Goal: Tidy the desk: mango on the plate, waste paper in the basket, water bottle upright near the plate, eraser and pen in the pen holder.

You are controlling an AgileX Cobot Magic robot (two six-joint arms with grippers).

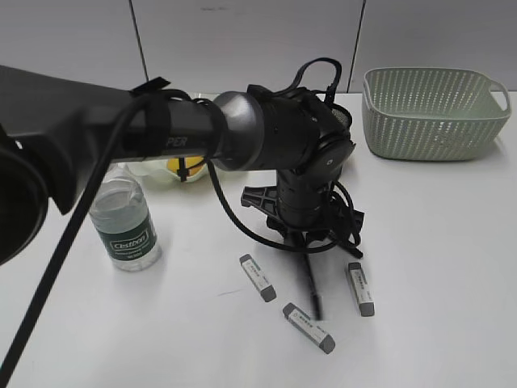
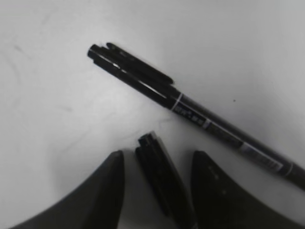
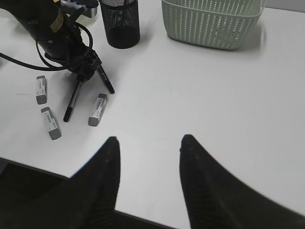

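Note:
My left gripper (image 2: 157, 153) is low over the white desk (image 1: 452, 267) and open. The end of a black pen (image 2: 162, 176) lies between its fingers, with a gap on each side. A second black pen (image 2: 190, 109) lies just beyond. In the exterior view the left gripper (image 1: 311, 246) stands over a pen (image 1: 310, 289) among three erasers (image 1: 258, 277) (image 1: 308, 327) (image 1: 360, 288). The water bottle (image 1: 125, 222) stands upright near the plate (image 1: 145, 171), which holds the mango (image 1: 175, 166). The pen holder (image 3: 120, 24) stands behind the left arm. My right gripper (image 3: 148, 143) is open and empty. No waste paper shows.
The pale green basket (image 1: 432, 113) stands at the back right, also in the right wrist view (image 3: 209, 21). The left arm (image 1: 186, 129) reaches across from the left and hides much of the desk's middle. The desk's front edge (image 3: 143, 222) runs just under my right gripper.

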